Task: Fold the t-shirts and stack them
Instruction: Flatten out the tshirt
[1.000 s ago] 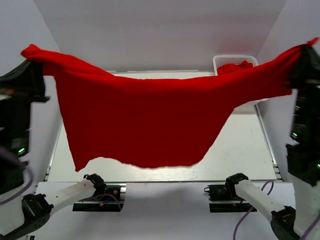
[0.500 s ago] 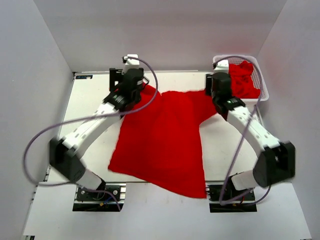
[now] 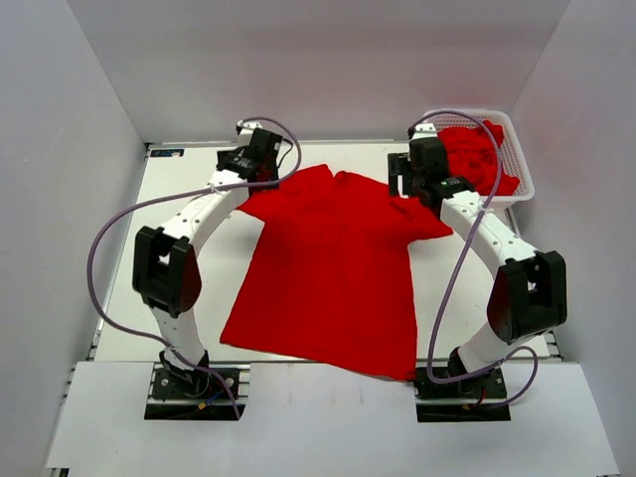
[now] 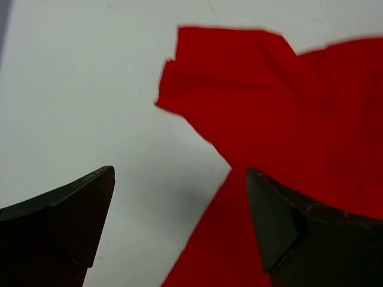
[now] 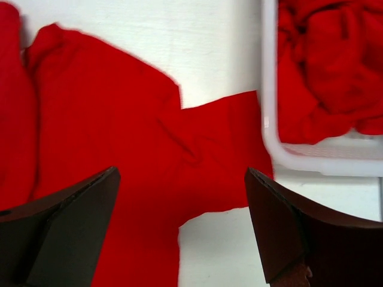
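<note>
One red t-shirt (image 3: 328, 268) lies spread flat on the white table (image 3: 242, 297), collar at the far side and hem toward the arm bases. My left gripper (image 3: 263, 177) hovers open over its left sleeve (image 4: 227, 89), nothing between the fingers (image 4: 78, 209). My right gripper (image 3: 409, 184) hovers open over the right sleeve (image 5: 215, 143), also holding nothing. In the left wrist view my left gripper (image 4: 179, 173) stands over the shirt's edge and bare table. More red t-shirts (image 3: 477, 154) lie crumpled in the basket.
The white mesh basket (image 3: 524, 187) stands at the far right corner, its rim (image 5: 269, 131) just right of the spread shirt's sleeve. White walls close in the table on three sides. Both arms reach across the table's sides to the far edge.
A second ago both grippers held the shirt stretched high in the air. They have lowered it flat onto the table, opened and let go of it.
</note>
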You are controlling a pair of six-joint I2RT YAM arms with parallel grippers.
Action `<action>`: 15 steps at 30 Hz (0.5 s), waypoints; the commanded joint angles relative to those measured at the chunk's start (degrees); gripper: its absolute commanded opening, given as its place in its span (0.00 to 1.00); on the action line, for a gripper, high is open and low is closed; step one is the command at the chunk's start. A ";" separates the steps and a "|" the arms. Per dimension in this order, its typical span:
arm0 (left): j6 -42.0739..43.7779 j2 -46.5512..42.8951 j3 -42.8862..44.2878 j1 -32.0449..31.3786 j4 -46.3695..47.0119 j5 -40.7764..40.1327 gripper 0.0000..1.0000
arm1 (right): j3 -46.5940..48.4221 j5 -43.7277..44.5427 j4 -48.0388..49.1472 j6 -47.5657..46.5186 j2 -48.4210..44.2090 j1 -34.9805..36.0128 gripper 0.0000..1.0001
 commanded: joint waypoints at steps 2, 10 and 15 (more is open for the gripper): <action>-1.24 -7.87 -9.61 -1.61 2.81 15.18 1.00 | -0.31 -8.94 -1.13 1.31 -0.52 0.09 0.90; -1.77 -5.34 -18.85 -2.67 10.63 35.50 1.00 | -2.25 -19.06 -0.95 4.82 4.66 0.36 0.90; -2.30 -2.61 -20.78 -3.28 13.53 36.65 1.00 | -4.18 -20.47 -0.51 6.40 8.09 0.27 0.90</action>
